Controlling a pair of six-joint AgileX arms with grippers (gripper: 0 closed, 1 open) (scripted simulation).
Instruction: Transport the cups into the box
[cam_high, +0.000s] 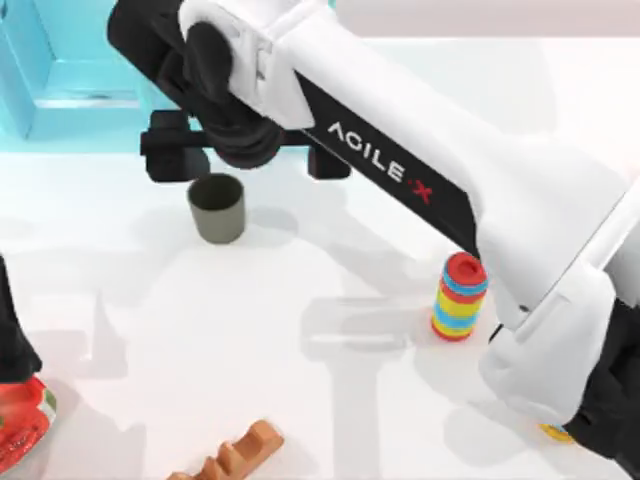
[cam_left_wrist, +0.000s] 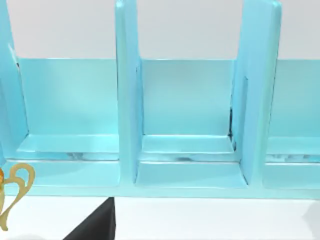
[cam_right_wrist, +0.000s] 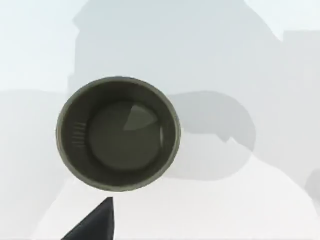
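While the right arm reaches across the top view from the lower right corner to the upper left, its black right end effector (cam_high: 240, 150) hangs in the upper left part of the frame, just above the dark grey-olive tapered plastic cup (cam_high: 217, 207). This cup stands upright on the white desk (cam_high: 330, 400), with its open mouth up, and it is not touched by anything. The end effector shows a dark crossbar with two black fingers set wide apart, so it is spread and holds nothing. In the right wrist view the same cup (cam_right_wrist: 118, 133) is seen from straight above, with its round rim and empty inside, and one black fingertip (cam_right_wrist: 95, 222) comes in at the lower edge of that frame, apart from the cup.

The light-blue box (cam_high: 60, 75) sits in the upper left corner of the top view, beyond the cup. The left wrist view looks at this box (cam_left_wrist: 185, 120) and shows its upright dividers and open compartments; a gold curled object (cam_left_wrist: 15, 195) shows at the lower left of that frame. The left end effector (cam_left_wrist: 95, 225) shows there as a dark tip at the lower edge, and it cannot be told if it is spread or pressed together.

A rainbow-striped ring stack (cam_high: 460, 296) stands at the right centre of the top view. A brown ridged bar (cam_high: 235, 455) lies at the bottom edge, and a red object (cam_high: 22, 420) sits at the lower left corner.
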